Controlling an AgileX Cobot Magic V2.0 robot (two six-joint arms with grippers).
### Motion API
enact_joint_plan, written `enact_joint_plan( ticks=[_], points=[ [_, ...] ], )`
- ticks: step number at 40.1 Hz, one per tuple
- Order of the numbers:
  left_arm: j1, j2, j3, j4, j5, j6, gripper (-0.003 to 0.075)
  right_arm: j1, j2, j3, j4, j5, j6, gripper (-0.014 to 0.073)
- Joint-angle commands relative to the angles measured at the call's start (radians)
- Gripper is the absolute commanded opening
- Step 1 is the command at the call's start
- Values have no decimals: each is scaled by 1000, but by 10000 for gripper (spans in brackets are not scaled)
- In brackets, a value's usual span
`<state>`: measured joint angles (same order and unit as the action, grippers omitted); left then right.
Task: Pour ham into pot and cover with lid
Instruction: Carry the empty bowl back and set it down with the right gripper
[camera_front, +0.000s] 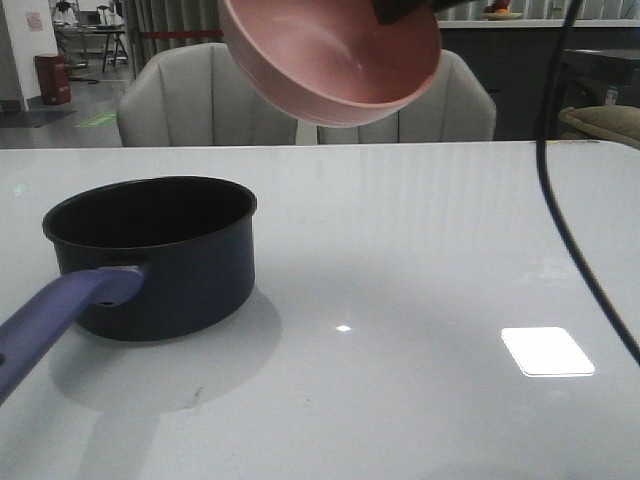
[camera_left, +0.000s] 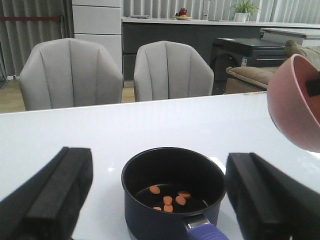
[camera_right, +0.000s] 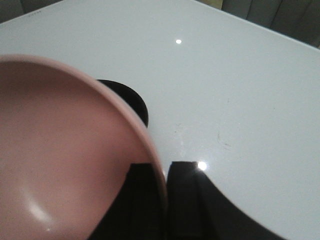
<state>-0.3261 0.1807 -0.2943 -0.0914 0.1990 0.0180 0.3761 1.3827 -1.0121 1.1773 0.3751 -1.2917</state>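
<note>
White and glossy, the table (camera_front: 420, 250) ran back to two grey padded chairs (camera_left: 70, 72) and a dark counter beyond them, with ceiling lights mirrored in its top. At about eight o'clock on the table in the front view stood the pot (camera_front: 160, 255), upright, its purple-blue handle (camera_front: 60, 315) reaching toward seven o'clock and off the picture's edge. The left wrist view looked down into that pot, where the ham (camera_left: 170, 197) lay as a few small orange bits scattered on the dark bottom. The left gripper (camera_left: 160, 200) hung above the table near the pot with its jaws spread wide, one black finger (camera_left: 55, 195) at each side of the pot in that view and nothing held between them. Farther right, at about twelve o'clock in the front view and well above the table, the pink bowl (camera_front: 335, 60) was tipped so that its open mouth faced up and toward the camera; its inside showed bare pink. The right gripper (camera_right: 165, 200) had hold of that bowl, its two dark fingers closed on the rim, one inside the wall and one outside. A black cable (camera_front: 570, 230) curved down across the right of the front view. The lid showed in none of the three views.
</note>
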Motion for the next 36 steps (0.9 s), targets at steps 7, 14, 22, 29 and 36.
enact_joint_plan(
  ticks=[7, 14, 22, 29, 36],
  points=[
    [-10, 8, -28, -9, -79, 0, 585, -15, -39, -29, -1, -45, 36, 137],
    [-10, 8, -28, -9, -79, 0, 585, -22, -39, -29, -71, -33, 146, 137],
    [-10, 8, -28, -9, -79, 0, 585, -61, -38, -29, -382, 18, 491, 137],
    [-10, 8, -28, -9, -79, 0, 585, -151, -38, -29, -543, 117, 725, 137],
    [-10, 8, -28, -9, -79, 0, 585, -230, -4, -31, -623, 207, 835, 137]
  ],
)
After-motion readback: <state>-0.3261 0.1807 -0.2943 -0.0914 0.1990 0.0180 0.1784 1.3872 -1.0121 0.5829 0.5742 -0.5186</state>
